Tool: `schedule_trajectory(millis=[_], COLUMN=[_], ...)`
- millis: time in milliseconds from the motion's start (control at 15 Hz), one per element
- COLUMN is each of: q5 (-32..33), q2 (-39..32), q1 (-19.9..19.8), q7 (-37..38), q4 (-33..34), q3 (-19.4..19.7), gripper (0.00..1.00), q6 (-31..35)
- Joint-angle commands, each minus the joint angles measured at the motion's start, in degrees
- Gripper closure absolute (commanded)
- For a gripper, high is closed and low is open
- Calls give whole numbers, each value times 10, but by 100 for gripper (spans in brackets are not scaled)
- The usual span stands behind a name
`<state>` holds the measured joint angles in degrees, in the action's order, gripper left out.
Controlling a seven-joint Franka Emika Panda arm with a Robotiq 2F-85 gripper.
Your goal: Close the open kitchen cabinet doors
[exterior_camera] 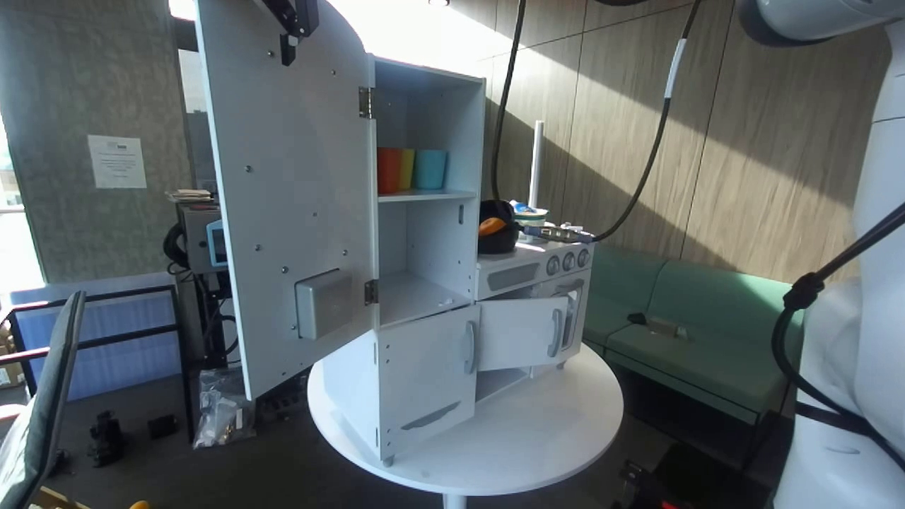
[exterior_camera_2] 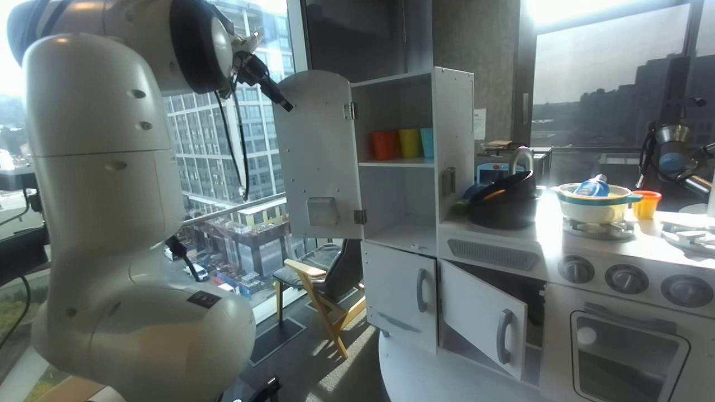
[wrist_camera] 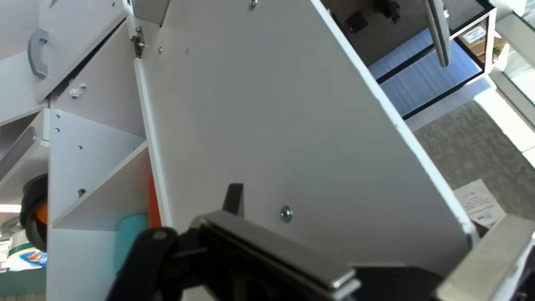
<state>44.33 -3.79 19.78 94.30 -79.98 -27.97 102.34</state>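
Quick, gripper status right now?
Gripper: open, holding nothing; its jaws stand apart in the wrist view. Whether it touches the tall cabinet door, I can't tell.

In an exterior view, the glossy white arm of rounded segments [exterior_camera_2: 103, 190] stands upright, bent at the top; past a broad black band [exterior_camera_2: 191, 47], the slim black gripper [exterior_camera_2: 285, 104] slants downward. In the wrist view, its metal-edged fingers [wrist_camera: 278, 247] stand apart.
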Motion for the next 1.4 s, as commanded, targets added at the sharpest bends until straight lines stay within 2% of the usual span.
schedule_trajectory(millis=[0, 133, 200, 467, 867, 1333], q5=[-25, -27, -29, -54, -107, -97], q2=[53, 82, 95, 158, 268, 381], q1=[3, 3, 15, 3, -18, -67], q7=[-11, -7, -5, -13, -56, -52], q4=[-33, -51, -59, -106, -207, -317], q3=[6, 9, 23, 28, 55, 82], gripper=[0, 0, 0, 0, 0, 0], q6=[-61, -101, -120, -177, -203, -241])
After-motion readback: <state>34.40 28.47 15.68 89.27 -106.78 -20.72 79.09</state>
